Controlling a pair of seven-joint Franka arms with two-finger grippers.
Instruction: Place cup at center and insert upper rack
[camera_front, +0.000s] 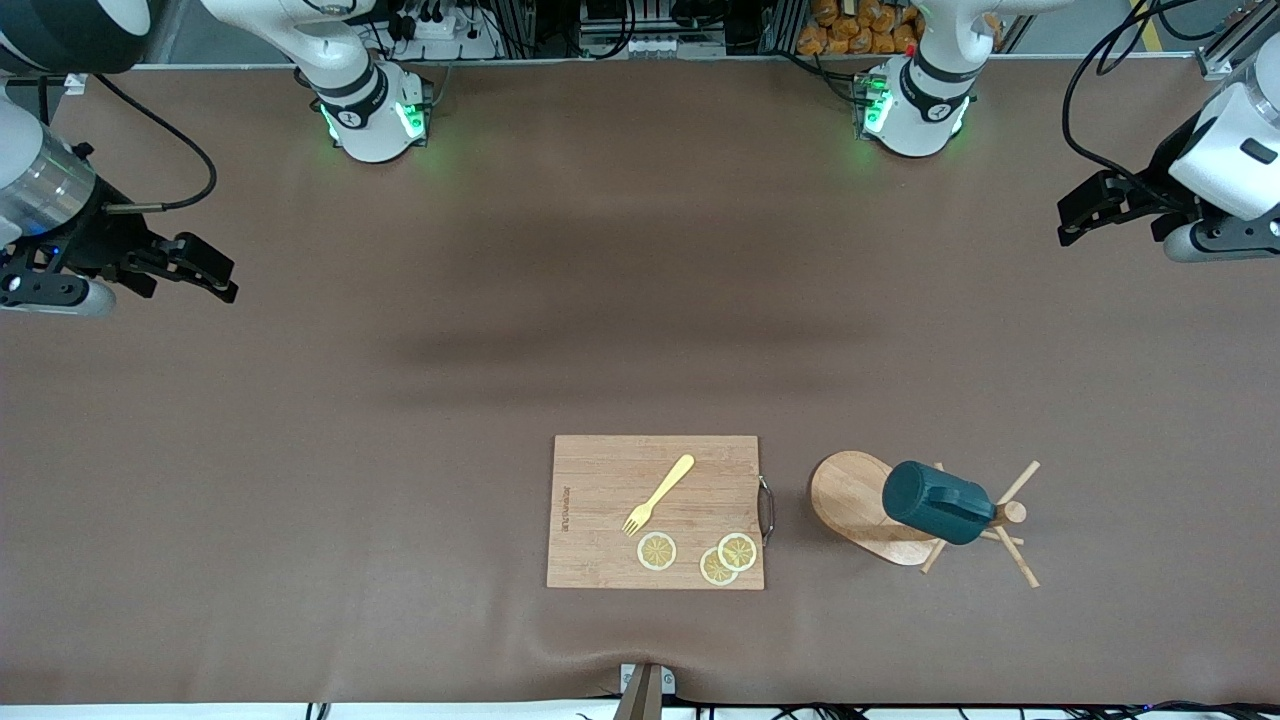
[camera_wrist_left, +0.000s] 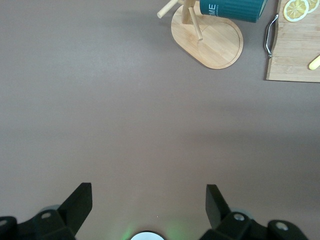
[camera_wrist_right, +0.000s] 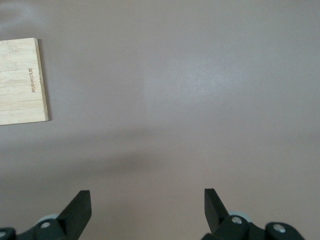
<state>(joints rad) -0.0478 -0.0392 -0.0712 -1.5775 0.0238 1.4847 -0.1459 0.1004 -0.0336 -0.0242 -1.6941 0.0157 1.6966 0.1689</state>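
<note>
The dark teal cup (camera_front: 938, 502) hangs tilted on a peg of the light wooden upper rack (camera_front: 852, 495). The rack stands near the front camera, toward the left arm's end of the table. Its oval base (camera_wrist_left: 215, 45) and the cup (camera_wrist_left: 232, 9) also show in the left wrist view. My left gripper (camera_front: 1072, 222) hovers open and empty over bare table at the left arm's end, well away from the rack; in its own view the left gripper (camera_wrist_left: 149, 200) holds nothing. My right gripper (camera_front: 222, 277) hovers open and empty over the right arm's end, as its own view (camera_wrist_right: 147, 205) confirms.
A bamboo cutting board (camera_front: 600, 480) lies beside the rack toward the right arm's end, carrying a yellow fork (camera_front: 658, 495) and three lemon slices (camera_front: 657, 551). Its metal handle (camera_front: 767, 510) faces the rack. The board's corner (camera_wrist_right: 20, 82) shows in the right wrist view.
</note>
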